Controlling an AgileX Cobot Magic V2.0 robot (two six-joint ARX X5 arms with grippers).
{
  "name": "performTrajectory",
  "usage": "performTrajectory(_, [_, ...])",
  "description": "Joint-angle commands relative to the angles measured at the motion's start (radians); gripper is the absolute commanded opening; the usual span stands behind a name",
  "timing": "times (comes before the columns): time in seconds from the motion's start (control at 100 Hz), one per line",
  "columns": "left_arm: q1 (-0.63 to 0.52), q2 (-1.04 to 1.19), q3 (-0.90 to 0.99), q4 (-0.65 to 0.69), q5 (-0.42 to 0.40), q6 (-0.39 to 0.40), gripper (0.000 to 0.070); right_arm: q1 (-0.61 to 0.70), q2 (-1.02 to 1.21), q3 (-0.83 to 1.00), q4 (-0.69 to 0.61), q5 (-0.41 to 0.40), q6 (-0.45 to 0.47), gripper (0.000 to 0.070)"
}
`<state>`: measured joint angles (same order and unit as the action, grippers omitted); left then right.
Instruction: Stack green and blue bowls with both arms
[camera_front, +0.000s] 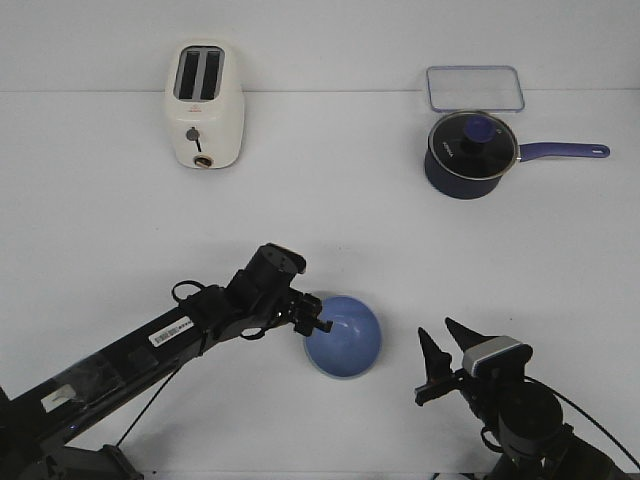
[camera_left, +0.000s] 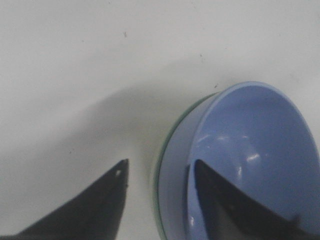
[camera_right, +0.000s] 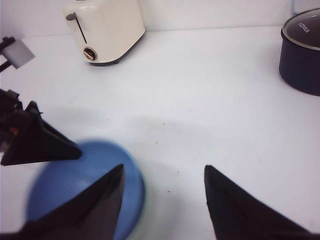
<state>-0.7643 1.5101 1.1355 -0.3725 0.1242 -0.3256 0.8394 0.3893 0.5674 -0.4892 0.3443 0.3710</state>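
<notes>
Bright even overhead light, soft shadows; blue bowl (camera_right: 82, 187) motion-blurred beside right fingers (camera_right: 95, 210); left wrist view soft, fingers defocused.

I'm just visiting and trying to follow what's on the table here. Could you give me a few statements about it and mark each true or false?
1. The blue bowl sits nested inside the green bowl. True.
2. The left gripper straddles the blue bowl's rim. True.
3. The right gripper holds a bowl. False: it is open and empty.
4. The saucepan has no lid. False: a glass lid is on it.
5. The toaster lies tipped over. False: it stands upright.
</notes>
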Motion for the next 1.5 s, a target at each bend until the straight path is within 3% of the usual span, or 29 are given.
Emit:
performTrajectory(0.0, [-0.009, 0.002, 0.014, 0.006, -0.004, -0.001, 0.0393, 0.01, 0.005, 0.002, 0.009, 0.004, -0.006, 0.0335])
performTrajectory(0.16, [0.01, -0.076, 0.015, 0.006, -0.032, 0.022, 0.0393, 0.01, 0.005, 0.002, 0.009, 0.005, -0.006, 0.0336])
performTrajectory(0.35, [0.072, -0.335, 0.014, -0.052, -0.151, 0.108, 0.0393, 0.01, 0.005, 0.002, 0.009, 0.004, -0.009, 0.0335])
performTrajectory(0.49, [0.103, -0.533, -0.054, -0.117, -0.237, 0.127, 0.0393, 0.01, 0.005, 0.002, 0.009, 0.004, -0.009, 0.0335])
performTrajectory(0.57, [0.108, -0.651, -0.164, -0.103, -0.275, 0.111, 0.0393, 0.01, 0.005, 0.002, 0.007, 0.004, -0.01, 0.0335])
performTrajectory(0.71, [0.108, -0.833, -0.385, -0.02, -0.288, -0.016, 0.0386, 0.01, 0.005, 0.002, -0.007, 0.004, -0.01, 0.0335])
performTrajectory(0.76, [0.108, -0.88, -0.447, 0.013, -0.287, -0.037, 0.0359, 0.01, 0.005, 0.002, -0.014, 0.004, -0.01, 0.0332])
performTrajectory(0.79, [0.108, -0.901, -0.475, 0.026, -0.287, -0.039, 0.0301, 0.01, 0.005, 0.002, -0.02, 0.004, -0.01, 0.0305])
performTrajectory(0.83, [0.108, -0.924, -0.502, 0.032, -0.287, -0.039, 0.0143, 0.01, 0.005, 0.002, -0.027, 0.004, -0.01, 0.0187])
performTrajectory(0.86, [0.108, -0.933, -0.513, 0.032, -0.287, -0.039, 0.0, 0.01, 0.005, 0.002, -0.033, 0.004, -0.011, 0.0051])
performTrajectory(0.87, [0.108, -0.935, -0.516, 0.031, -0.287, -0.039, 0.0, 0.01, 0.005, 0.002, -0.035, 0.004, -0.011, 0.0004])
performTrajectory(0.88, [0.108, -0.937, -0.518, 0.031, -0.287, -0.04, 0.0, 0.01, 0.005, 0.002, -0.037, 0.004, -0.013, 0.0])
performTrajectory(1.02, [0.108, -0.938, -0.519, 0.037, -0.285, 0.002, 0.0013, 0.01, 0.005, 0.002, -0.036, 0.004, -0.037, 0.0009])
performTrajectory(1.49, [0.108, -1.016, -0.519, 0.038, -0.282, 0.002, 0.0016, 0.01, -0.003, 0.003, -0.026, -0.003, -0.029, 0.0009])
